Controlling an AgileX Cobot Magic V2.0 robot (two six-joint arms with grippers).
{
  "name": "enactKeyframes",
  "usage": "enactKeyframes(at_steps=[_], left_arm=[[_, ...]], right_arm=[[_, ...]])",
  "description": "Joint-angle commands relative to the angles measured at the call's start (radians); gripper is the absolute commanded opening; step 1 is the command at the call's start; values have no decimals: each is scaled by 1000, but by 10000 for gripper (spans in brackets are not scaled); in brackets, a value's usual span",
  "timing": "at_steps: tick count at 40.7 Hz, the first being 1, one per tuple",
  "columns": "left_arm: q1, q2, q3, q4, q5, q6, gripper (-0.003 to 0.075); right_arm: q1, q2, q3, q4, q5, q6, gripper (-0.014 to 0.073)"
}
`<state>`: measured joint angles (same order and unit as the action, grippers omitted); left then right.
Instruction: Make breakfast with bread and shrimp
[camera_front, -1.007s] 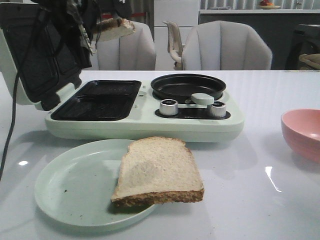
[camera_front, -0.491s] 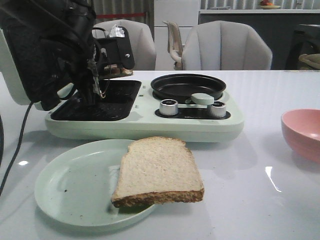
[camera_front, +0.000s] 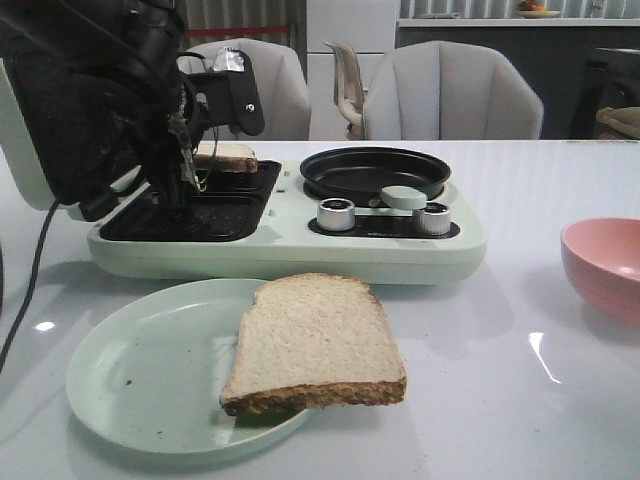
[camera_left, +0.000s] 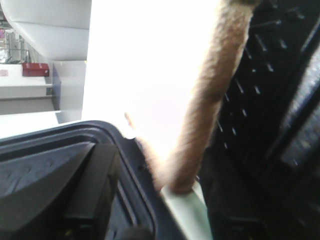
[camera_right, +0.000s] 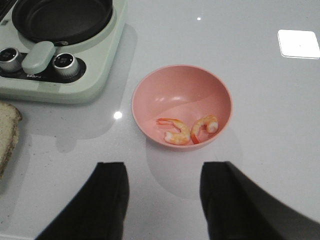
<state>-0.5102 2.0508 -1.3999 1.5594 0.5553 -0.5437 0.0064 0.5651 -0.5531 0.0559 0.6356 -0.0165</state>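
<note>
One bread slice (camera_front: 315, 340) lies on the pale green plate (camera_front: 120, 380) at the front; its corner also shows in the right wrist view (camera_right: 7, 135). My left gripper (camera_front: 195, 165) is letting go of the second bread slice (camera_front: 226, 156) on the far end of the black grill plate (camera_front: 190, 215). In the left wrist view that slice's brown crust (camera_left: 215, 95) is close and blurred, its face washed out white. Two orange shrimp (camera_right: 175, 131) lie in the pink bowl (camera_right: 182, 105). My right gripper (camera_right: 162, 200) is open and empty above the table just short of the bowl.
The pale green breakfast maker (camera_front: 300, 250) has its lid (camera_front: 60, 110) raised at the left, a round black pan (camera_front: 375, 172) and two knobs on the right. The pink bowl (camera_front: 605, 265) sits at the right table edge. Chairs stand behind the table.
My left arm has come down from high above the maker. The bread slice it is letting go of has dropped from near the top of the view to the far end of the grill plate.
</note>
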Motion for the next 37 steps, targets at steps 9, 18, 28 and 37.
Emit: enactKeyframes(at_steps=[9,18,28,37], left_arm=[[-50,-339,130,-223,50,115,435],[-173,-543,131,-740,282,286,434],[-210,-798,165,-1178,411,309,434],[-212,-1053,337,-1301,351,309,434]], right_arm=[[-5,10,-29,3,-66,-1,454],[-5,10,-29,3,-66,-1,454],[-5,10,-29,3,-66,-1,454],[-5,10,-29,3,-66,-1,454]])
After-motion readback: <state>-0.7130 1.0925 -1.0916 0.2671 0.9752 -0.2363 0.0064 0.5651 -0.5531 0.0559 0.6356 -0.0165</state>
